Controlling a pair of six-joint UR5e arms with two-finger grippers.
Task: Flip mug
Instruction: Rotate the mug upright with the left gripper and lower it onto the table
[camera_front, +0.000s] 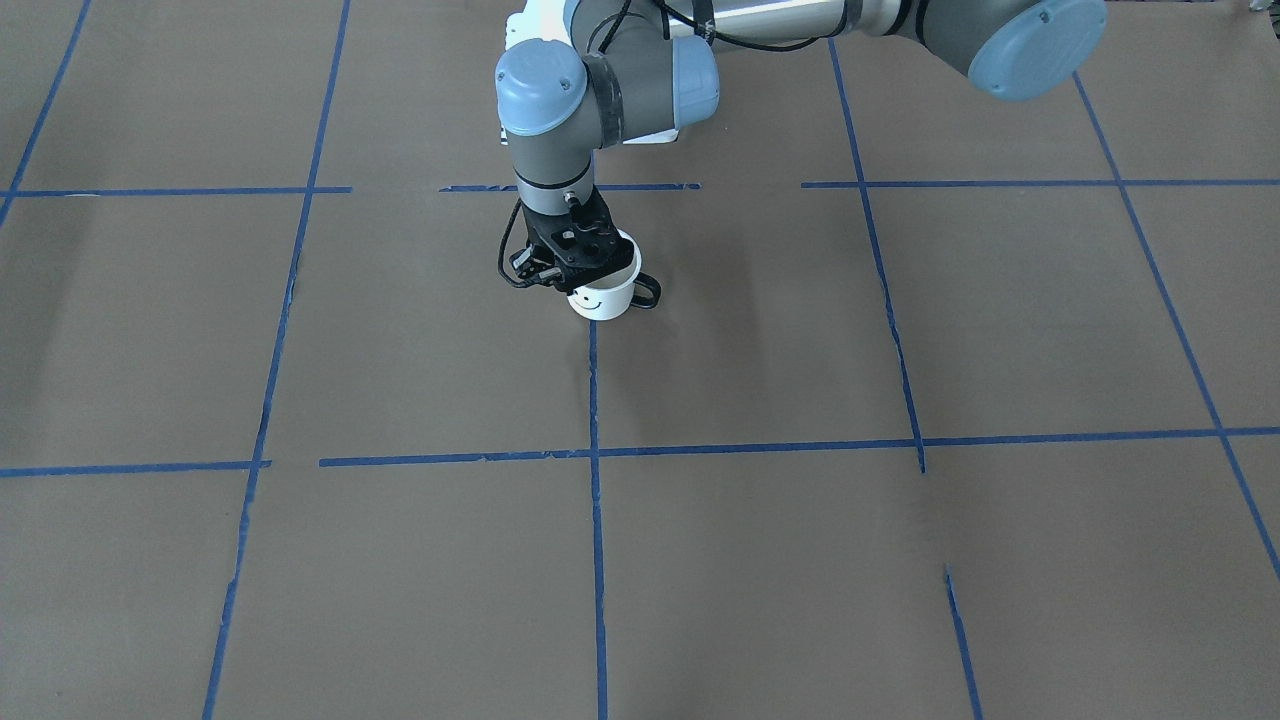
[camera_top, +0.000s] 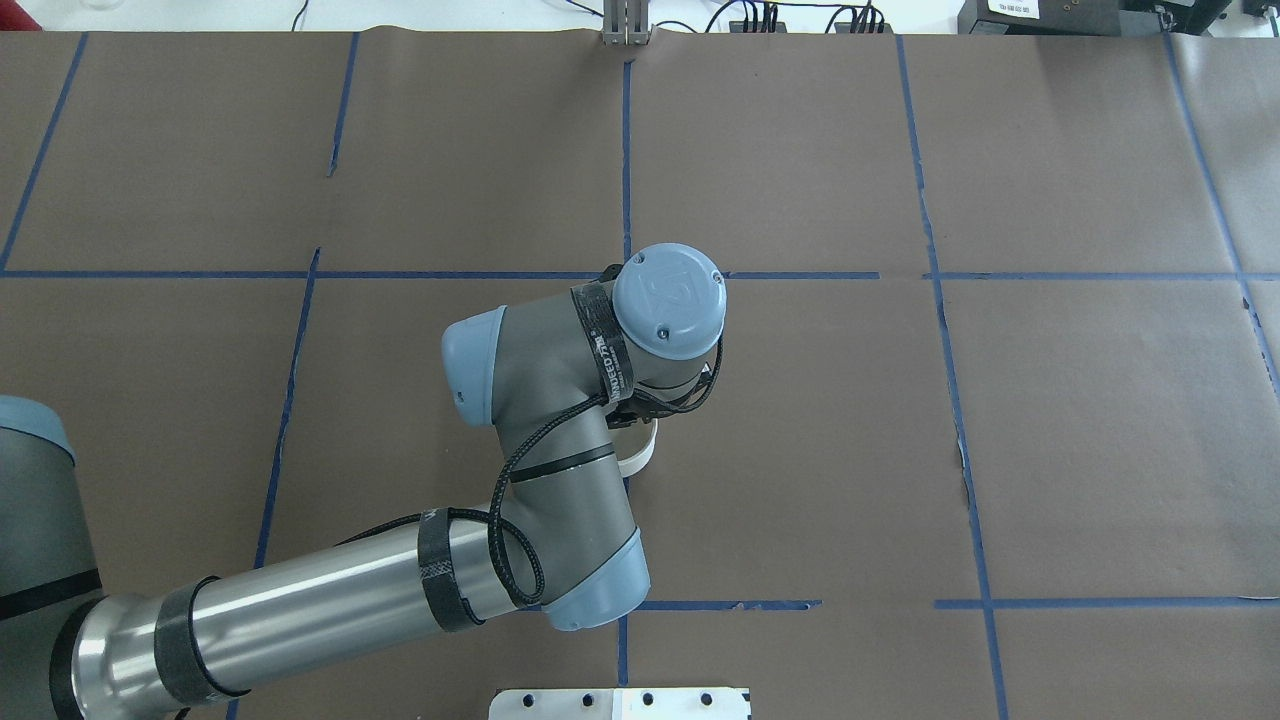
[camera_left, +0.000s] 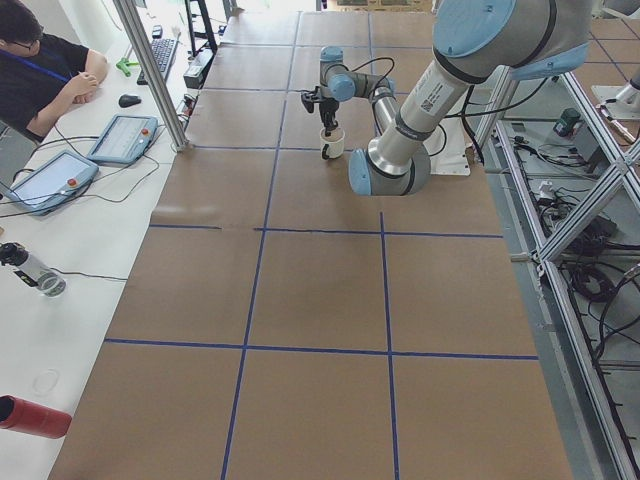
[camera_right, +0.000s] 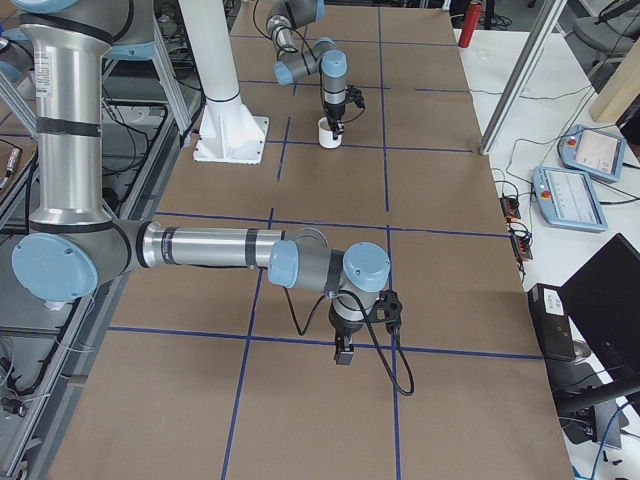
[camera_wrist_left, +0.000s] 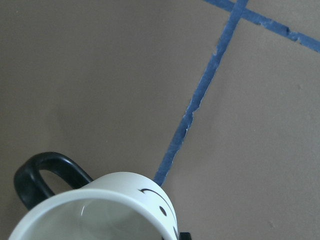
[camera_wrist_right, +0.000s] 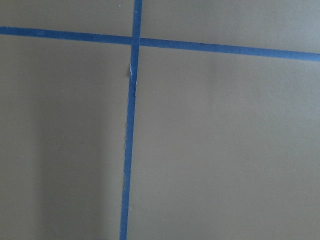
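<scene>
The white mug (camera_front: 600, 298) with a black smiley face stands mouth up on the brown table, its black handle (camera_front: 648, 290) pointing to the view's right. My left gripper (camera_front: 580, 275) comes straight down onto its rim and is shut on the rim wall. In the left wrist view the mug (camera_wrist_left: 125, 200) fills the bottom left, showing its open mouth and its handle (camera_wrist_left: 42, 175). From overhead only a white sliver of the mug (camera_top: 640, 455) shows under the wrist. My right gripper (camera_right: 343, 355) hovers over bare table far from the mug; I cannot tell if it is open.
Blue tape lines (camera_front: 595, 450) divide the brown paper table. A white arm base plate (camera_top: 620, 703) sits at the near edge. An operator (camera_left: 40, 70) sits by tablets (camera_left: 125, 138) on a side bench, where a red cylinder (camera_left: 30, 415) also lies.
</scene>
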